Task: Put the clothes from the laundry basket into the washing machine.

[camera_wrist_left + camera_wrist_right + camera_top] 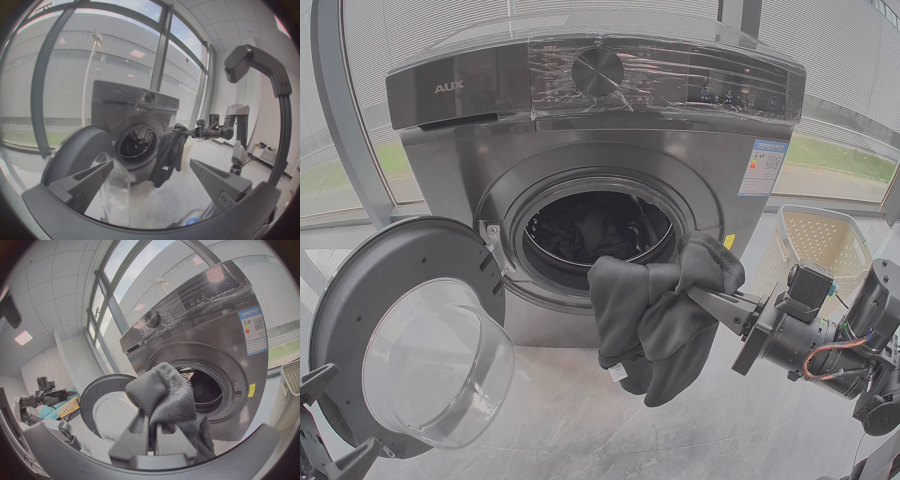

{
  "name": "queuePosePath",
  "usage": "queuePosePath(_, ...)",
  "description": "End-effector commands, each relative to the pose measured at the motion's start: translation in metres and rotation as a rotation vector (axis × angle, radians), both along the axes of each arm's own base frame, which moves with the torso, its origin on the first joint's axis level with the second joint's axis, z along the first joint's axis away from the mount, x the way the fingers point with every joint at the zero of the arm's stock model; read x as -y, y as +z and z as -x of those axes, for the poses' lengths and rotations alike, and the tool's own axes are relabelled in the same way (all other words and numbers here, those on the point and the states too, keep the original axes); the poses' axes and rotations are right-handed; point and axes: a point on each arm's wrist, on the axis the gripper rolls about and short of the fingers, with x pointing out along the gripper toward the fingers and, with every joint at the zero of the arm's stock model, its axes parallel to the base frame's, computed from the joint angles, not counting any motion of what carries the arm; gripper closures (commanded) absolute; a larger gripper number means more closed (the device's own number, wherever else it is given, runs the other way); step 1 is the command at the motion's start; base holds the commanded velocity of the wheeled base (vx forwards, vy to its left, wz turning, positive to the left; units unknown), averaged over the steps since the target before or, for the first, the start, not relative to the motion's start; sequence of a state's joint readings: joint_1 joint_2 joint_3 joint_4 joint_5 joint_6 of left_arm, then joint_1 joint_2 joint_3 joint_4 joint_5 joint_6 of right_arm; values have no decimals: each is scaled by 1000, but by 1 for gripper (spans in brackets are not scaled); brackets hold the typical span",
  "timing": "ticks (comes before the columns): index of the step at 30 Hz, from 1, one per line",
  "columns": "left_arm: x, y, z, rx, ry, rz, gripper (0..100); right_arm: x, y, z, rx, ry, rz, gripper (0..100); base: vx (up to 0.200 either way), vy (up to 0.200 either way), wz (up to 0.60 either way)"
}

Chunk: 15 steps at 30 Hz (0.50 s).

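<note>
Now | right fingers (715, 304) pinch dark garment (650, 319) | before open washing machine (462, 162)

Washing machine (462, 156): dark metallic grey, with a blue-and-white label (762, 167) and a small yellow sticker (729, 241). Door (375, 275): dark grey rim, clear glass. Garment (650, 319): charcoal grey, finely dimpled, with a white tag (617, 372). Laundry basket (825, 240): cream, dotted with perforations. Floor (581, 406): pale grey, marbled.
</note>
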<state>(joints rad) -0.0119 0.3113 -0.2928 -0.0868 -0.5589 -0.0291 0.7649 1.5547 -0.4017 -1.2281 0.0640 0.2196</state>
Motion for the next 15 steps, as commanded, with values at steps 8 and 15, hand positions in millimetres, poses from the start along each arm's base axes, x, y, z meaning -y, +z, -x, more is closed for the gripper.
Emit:
queuePosePath(8, 50, 20, -136, -313, -351, -47, 0, -27, 7, -22, -2, 10, -45, 100, 0, 0, 0)
queuePosePath(15, 79, 1, -166, -369, -403, -81, 0, -25, 6, -31, -3, -45, -48, 100, 0, 0, 0)
